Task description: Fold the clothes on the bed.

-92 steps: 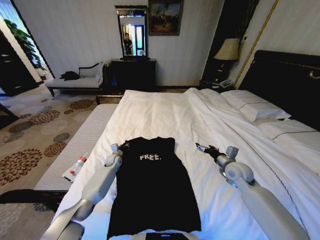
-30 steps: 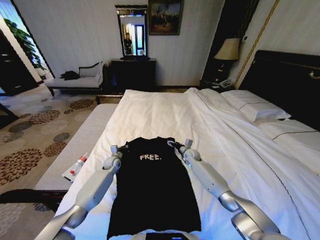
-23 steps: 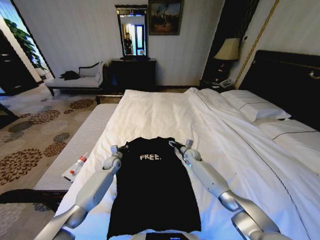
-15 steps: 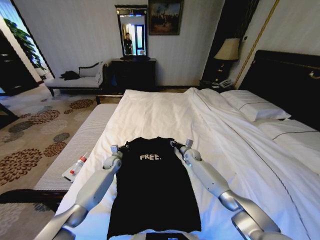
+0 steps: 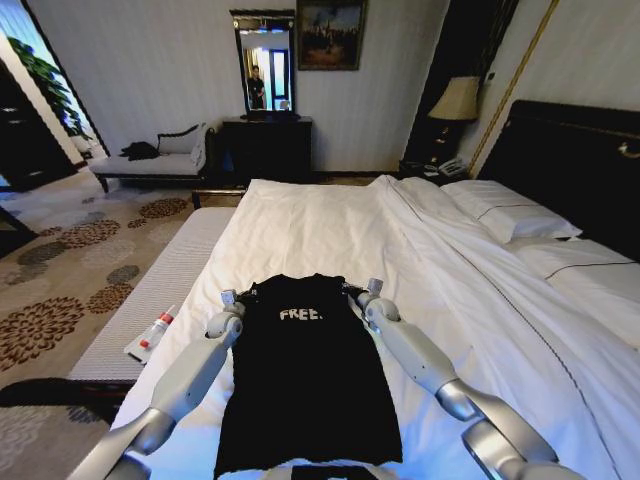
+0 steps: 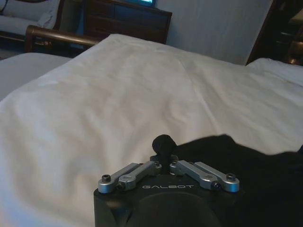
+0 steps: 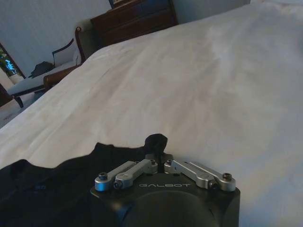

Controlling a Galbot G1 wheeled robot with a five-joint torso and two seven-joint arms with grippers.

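T-shirt [image 5: 305,375]: one, black, white "FREE" across the chest, lay flat on the white bed [image 5: 330,225] near its foot end, collar toward the far wall. Grippers: two. Left gripper [image 5: 244,293] sat at the shirt's left shoulder corner, fingers [image 6: 163,143] clenched on the black fabric there. Right gripper [image 5: 350,289] sat at the right shoulder corner, fingers [image 7: 155,142] pinched together on the fabric edge. Pillows: two, white, by the dark headboard [image 5: 565,160]. One small tube [image 5: 157,331] lay on the grey bench [image 5: 150,300] beside the bed. Versus three seconds back, right gripper had moved in from the bare sheet onto the shirt; the left stayed put.
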